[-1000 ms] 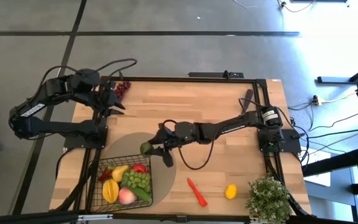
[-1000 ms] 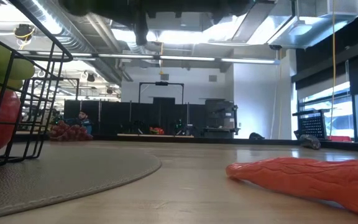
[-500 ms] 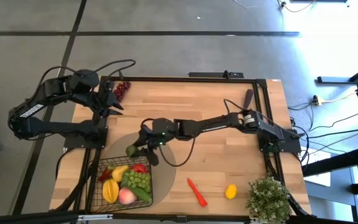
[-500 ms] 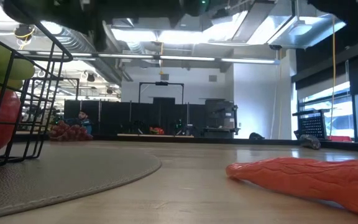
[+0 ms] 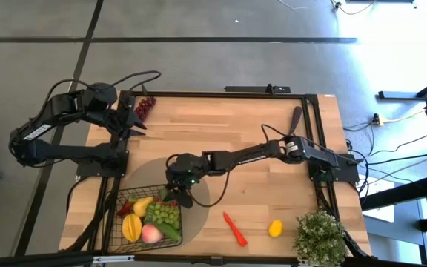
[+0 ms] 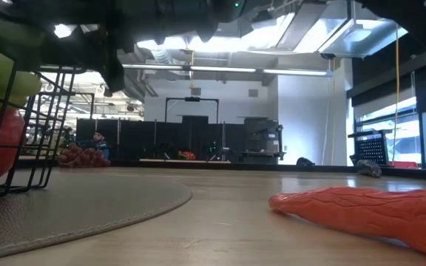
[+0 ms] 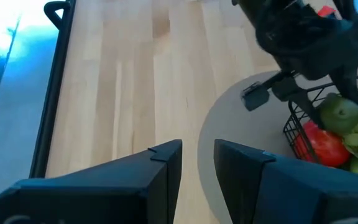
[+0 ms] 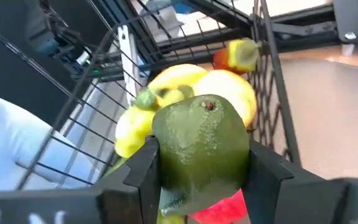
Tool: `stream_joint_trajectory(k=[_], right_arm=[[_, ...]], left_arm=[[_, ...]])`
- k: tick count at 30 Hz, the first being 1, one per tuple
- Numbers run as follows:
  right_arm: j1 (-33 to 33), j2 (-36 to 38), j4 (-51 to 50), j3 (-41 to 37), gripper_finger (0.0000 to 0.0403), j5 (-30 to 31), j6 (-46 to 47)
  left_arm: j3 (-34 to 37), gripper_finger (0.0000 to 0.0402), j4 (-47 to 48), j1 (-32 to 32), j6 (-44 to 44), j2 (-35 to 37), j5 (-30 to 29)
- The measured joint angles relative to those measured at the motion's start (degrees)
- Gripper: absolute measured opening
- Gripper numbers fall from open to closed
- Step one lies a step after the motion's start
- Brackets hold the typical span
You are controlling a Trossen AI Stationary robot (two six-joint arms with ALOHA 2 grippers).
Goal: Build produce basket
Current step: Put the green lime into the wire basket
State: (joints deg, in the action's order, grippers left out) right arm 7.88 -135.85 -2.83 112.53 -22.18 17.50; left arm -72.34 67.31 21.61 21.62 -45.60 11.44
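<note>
Green fruit (image 8: pixel 201 146) is clamped between the right gripper (image 5: pixel 176 191) fingers above the basket (image 5: pixel 117 222) far edge. The left gripper (image 7: pixel 197 163), slightly parted, is parked far left.

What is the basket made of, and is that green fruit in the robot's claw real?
The basket looks like thin black metal wire: open grid sides you can see through. The green fruit, held by the right gripper, looks like slightly glossy plastic, mottled green with a brown stem spot, so probably a toy.
</note>
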Motion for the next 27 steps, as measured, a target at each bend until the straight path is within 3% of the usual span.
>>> stream_joint_trajectory(k=[10, 24, 27], right_arm=[[0.22, 0.09, -0.40, 0.02, 0.0180, 0.07, 0.28], [0.24, 0.09, -0.61, 0.02, 0.0166, -1.14, -0.56], [0.24, 0.12, -1.20, 0.02, 0.0179, -0.56, 0.24]], left_arm=[[0.00, 0.0084, 0.02, -0.01, 0.05, -0.02, 0.00], [0.00, 0.0084, 0.00, -0.02, 0.07, -0.02, -0.01], [0.00, 0.0084, 0.00, 0.00, 0.07, -0.02, -0.02]])
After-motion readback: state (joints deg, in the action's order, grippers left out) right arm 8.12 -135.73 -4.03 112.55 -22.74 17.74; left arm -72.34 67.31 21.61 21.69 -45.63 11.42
